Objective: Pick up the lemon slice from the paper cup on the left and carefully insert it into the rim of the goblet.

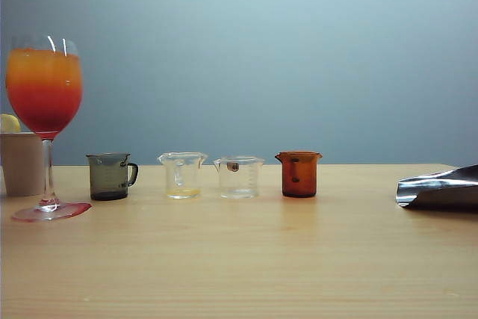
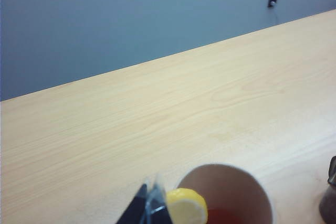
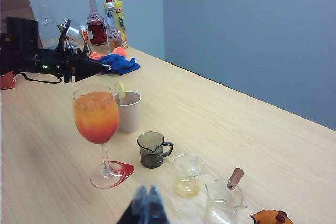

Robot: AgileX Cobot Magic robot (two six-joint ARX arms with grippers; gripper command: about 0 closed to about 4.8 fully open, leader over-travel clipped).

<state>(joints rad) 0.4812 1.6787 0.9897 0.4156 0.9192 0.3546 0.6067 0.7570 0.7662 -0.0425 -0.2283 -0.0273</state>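
Lemon slice (image 2: pixel 186 206): perched on the rim of the paper cup (image 2: pixel 247 187), upright, yellow rind some way off the left fingertips. Not yet lifted.
Cup: far left of the table, right behind the goblet (image 1: pixel 45 121), slice peeking over its lip.
Goblet: upright, orange-to-red drink, red foot on the wood. Rim bare.
Left gripper (image 2: pixel 149 208): held out to the left of the cup, higher than its rim, jaws pressed together, nothing between them. Tips still some way off the slice, not touching.
Right gripper (image 3: pixel 147 205): up above the row of beakers, looking down the table, tips together, carrying nothing.
Step in hand: approach for the pick, by the look of it.
Next move calls for: jaws parted first, then straddling the slice across its flat faces, a gentle pinch, straight lift clear of the cup.
Watch out: goblet standing close by the cup, so little room for a sideways swing.
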